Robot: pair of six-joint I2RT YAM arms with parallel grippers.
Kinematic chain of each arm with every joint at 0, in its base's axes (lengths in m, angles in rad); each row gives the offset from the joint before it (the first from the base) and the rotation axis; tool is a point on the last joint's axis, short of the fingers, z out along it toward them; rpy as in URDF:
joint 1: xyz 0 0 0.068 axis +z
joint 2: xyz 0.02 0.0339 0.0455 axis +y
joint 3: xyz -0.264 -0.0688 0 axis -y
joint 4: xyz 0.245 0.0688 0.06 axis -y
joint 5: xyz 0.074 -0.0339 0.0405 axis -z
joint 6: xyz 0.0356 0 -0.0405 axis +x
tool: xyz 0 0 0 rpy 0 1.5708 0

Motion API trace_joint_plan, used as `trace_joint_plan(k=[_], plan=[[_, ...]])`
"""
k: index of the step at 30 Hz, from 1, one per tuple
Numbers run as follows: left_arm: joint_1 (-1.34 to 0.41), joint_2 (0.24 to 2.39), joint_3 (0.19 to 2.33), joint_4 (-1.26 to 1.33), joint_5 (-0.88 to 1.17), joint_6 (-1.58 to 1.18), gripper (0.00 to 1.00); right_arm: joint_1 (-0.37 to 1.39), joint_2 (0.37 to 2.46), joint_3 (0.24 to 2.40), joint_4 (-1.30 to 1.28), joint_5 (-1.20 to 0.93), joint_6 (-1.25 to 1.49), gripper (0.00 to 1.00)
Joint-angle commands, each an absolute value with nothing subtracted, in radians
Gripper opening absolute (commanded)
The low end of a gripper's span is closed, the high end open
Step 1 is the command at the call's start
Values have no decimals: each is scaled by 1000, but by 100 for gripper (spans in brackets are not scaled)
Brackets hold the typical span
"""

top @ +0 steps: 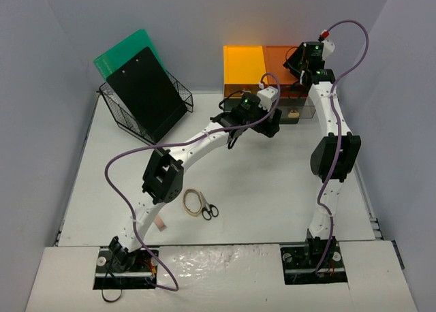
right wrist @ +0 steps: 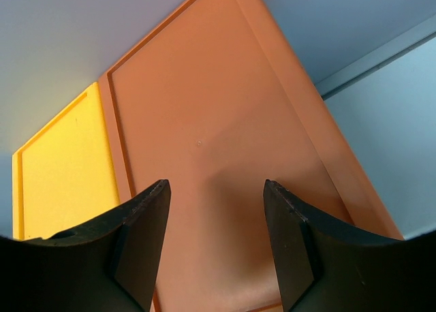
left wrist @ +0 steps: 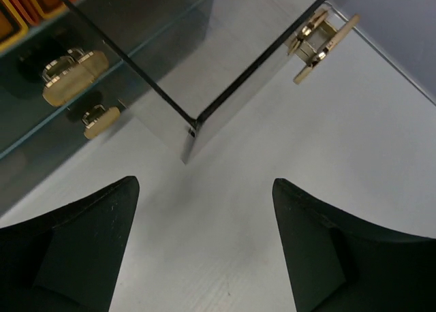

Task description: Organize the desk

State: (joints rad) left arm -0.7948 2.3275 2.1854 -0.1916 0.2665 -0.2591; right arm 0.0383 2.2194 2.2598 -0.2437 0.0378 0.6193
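The white desk (top: pixel 272 189) carries black-handled scissors (top: pixel 208 210) and a tan tape roll (top: pixel 192 201) near the front middle. My left gripper (top: pixel 270 127) is open and empty, well above the desk (left wrist: pixel 218 251) just in front of the drawer unit. In the left wrist view the gripper (left wrist: pixel 204 184) faces the corner of a pulled-out clear drawer (left wrist: pixel 225 73) with a gold handle (left wrist: pixel 320 39). My right gripper (top: pixel 298 58) is open and empty above the unit's orange top (right wrist: pixel 225 121), and shows in the right wrist view (right wrist: pixel 215 184).
The drawer unit (top: pixel 269 70) with yellow and orange tops stands at the back. A black wire basket (top: pixel 146 111) holds a black clipboard and a green folder at the back left. A small pale strip (top: pixel 161 223) lies by the left arm. Other gold drawer handles (left wrist: pixel 68 73) show on the unit's front.
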Motion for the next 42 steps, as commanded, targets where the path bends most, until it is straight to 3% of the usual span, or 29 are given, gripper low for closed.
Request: trace_joint_plan(k=[1,12,42], plan=[[-822,2317,2353,-173,146,-97,77,38,2159,2240,-311,12,609,54],[-817,2450,2599,-180,-88,-23,78,56,2141,2221,-346,16,595,54],[-819,2694,2794,112,-485,413,77,89,2151,2125,-370,-51,615,55]])
